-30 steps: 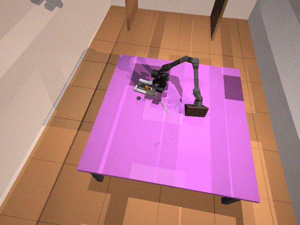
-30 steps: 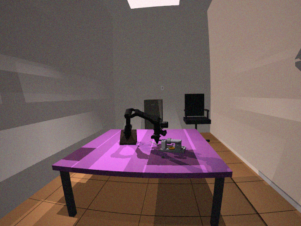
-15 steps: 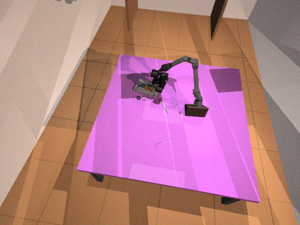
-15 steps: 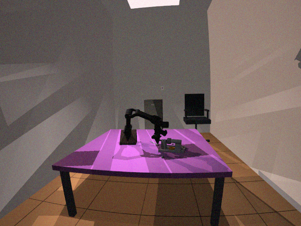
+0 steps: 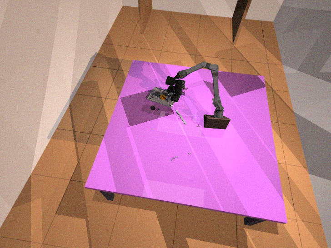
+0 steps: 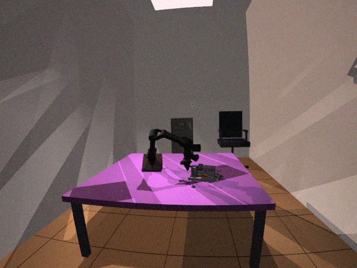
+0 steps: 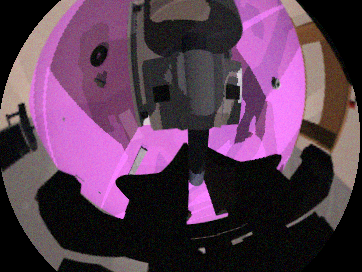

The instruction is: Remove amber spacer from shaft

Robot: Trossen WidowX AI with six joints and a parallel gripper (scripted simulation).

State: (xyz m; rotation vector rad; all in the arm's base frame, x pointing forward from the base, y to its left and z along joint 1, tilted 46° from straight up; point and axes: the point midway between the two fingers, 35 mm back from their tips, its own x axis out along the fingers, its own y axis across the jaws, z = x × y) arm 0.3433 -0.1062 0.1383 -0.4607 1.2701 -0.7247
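Beside the housing (image 5: 155, 90) (image 6: 210, 169) (image 7: 200, 85), the nearly closed claw (image 5: 172, 95) (image 6: 187, 169) (image 7: 190, 145) grips the shaft (image 7: 198, 150); amber spacer (image 5: 162, 97) (image 6: 203, 175) seemingly down, push home next.

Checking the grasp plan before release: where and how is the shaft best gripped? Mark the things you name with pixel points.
By the dark end of the shaft (image 7: 197, 150) projecting from the grey housing, fingers closing from either side; it's slim, level and free there, so probably the best hold.

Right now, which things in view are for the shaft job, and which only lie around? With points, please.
For the job:
- gripper (image 5: 175, 99) (image 6: 187, 169) (image 7: 190, 145)
- shaft (image 7: 198, 152)
- housing fixture (image 5: 159, 101) (image 6: 204, 179) (image 7: 136, 75)
- amber spacer (image 5: 162, 97) (image 6: 204, 175)

Lying about:
- black ring (image 5: 151, 107) (image 7: 93, 55)
- pale flat bar (image 5: 181, 117) (image 7: 137, 160)
- small L-shaped piece (image 5: 174, 158)
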